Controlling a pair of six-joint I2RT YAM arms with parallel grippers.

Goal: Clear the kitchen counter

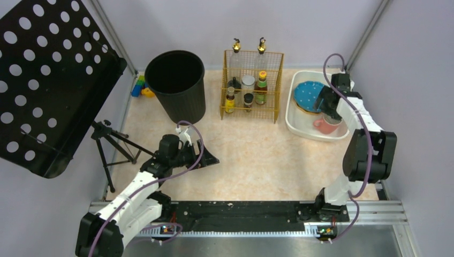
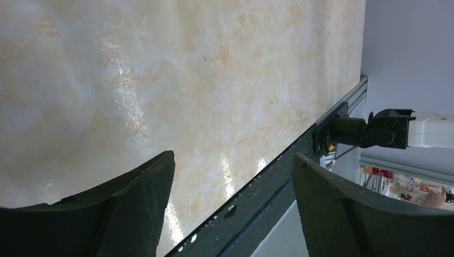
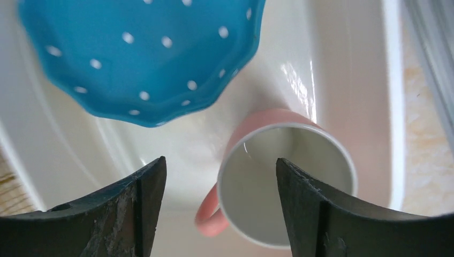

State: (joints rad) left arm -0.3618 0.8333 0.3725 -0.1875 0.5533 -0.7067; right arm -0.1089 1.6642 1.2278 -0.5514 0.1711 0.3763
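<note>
The kitchen counter (image 1: 257,160) is a pale marbled top. At its right stands a white tub (image 1: 297,126) holding a blue dotted bowl (image 1: 309,95) and a pink mug (image 1: 324,126). My right gripper (image 1: 333,110) hangs open just above the mug. In the right wrist view the mug (image 3: 286,201) stands upright on the tub floor (image 3: 348,64), apart from my right gripper (image 3: 219,171), beside the bowl (image 3: 144,53). My left gripper (image 1: 211,159) hovers open and empty over the counter near its front. The left wrist view shows bare counter (image 2: 187,80) between its fingers (image 2: 150,198).
A black bin (image 1: 176,83) stands at the back left and a yellow wire rack (image 1: 252,85) of bottles at the back centre. Coloured blocks (image 1: 142,85) lie to the left of the bin. A black perforated panel on a tripod (image 1: 115,147) occupies the left side.
</note>
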